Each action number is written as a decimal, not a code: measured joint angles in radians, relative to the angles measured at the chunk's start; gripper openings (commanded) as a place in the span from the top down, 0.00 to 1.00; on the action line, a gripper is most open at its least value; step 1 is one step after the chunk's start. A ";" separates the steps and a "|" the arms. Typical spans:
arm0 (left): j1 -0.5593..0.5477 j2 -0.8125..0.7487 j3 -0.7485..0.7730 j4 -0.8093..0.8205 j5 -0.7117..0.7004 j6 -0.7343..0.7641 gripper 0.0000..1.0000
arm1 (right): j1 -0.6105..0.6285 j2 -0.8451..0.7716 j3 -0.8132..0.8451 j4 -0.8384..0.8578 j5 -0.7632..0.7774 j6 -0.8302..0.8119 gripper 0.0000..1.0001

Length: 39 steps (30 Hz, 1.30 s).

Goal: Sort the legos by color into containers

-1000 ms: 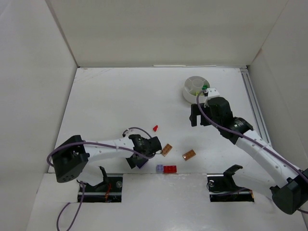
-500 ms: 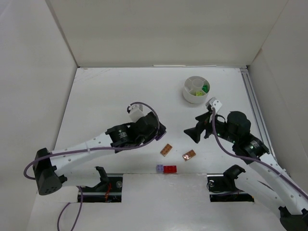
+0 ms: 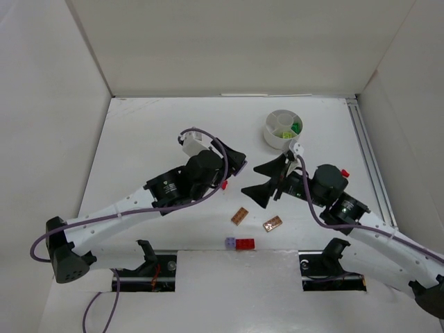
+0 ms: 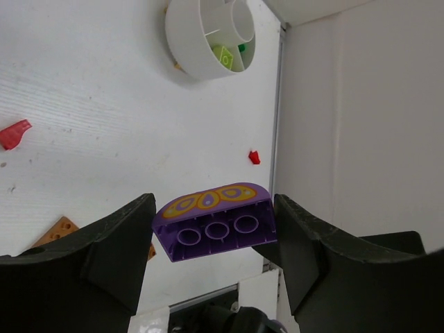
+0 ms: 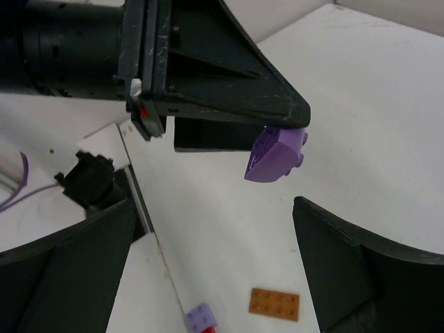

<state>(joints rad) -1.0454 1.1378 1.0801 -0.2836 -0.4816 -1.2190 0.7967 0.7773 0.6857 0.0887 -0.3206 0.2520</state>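
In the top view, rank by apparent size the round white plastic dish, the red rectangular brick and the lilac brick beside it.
1. round white plastic dish
2. red rectangular brick
3. lilac square brick

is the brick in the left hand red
No, the brick held in the left hand is purple, with an orange and yellow pattern on its curved top.

The left fingers (image 3: 234, 164) were over the middle of the table (image 3: 152, 139) and pinched a purple lego (image 3: 241, 166). The right fingers (image 3: 258, 170) were spread wide apart, just beside them. A small red lego (image 3: 225, 185) lay by the left arm. Two orange-brown legos (image 3: 240, 216) lay near each other. Closer to the arms' bases, a lilac lego (image 3: 229, 243) touched a red brick (image 3: 244, 243). The white dish (image 3: 274, 137) held green and lime pieces (image 3: 295, 127).
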 measured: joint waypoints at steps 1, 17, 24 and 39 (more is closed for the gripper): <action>0.000 0.000 0.003 0.010 -0.003 0.000 0.50 | 0.011 0.011 -0.003 0.030 0.031 0.020 0.03; 0.000 -0.004 0.009 0.100 -0.018 -0.013 0.50 | 0.075 0.214 0.001 0.225 0.372 0.129 0.25; 0.000 -0.007 0.009 0.111 -0.019 -0.013 0.50 | 0.096 0.218 0.011 0.282 0.430 0.117 0.35; 0.003 -0.009 0.008 0.131 -0.027 -0.007 0.00 | 0.103 0.246 0.014 0.366 0.454 0.109 0.89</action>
<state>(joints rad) -1.0428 1.1286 1.0885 -0.1528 -0.5087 -1.2259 0.8997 1.0229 0.6994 0.4549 0.1333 0.3614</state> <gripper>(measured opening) 0.984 0.345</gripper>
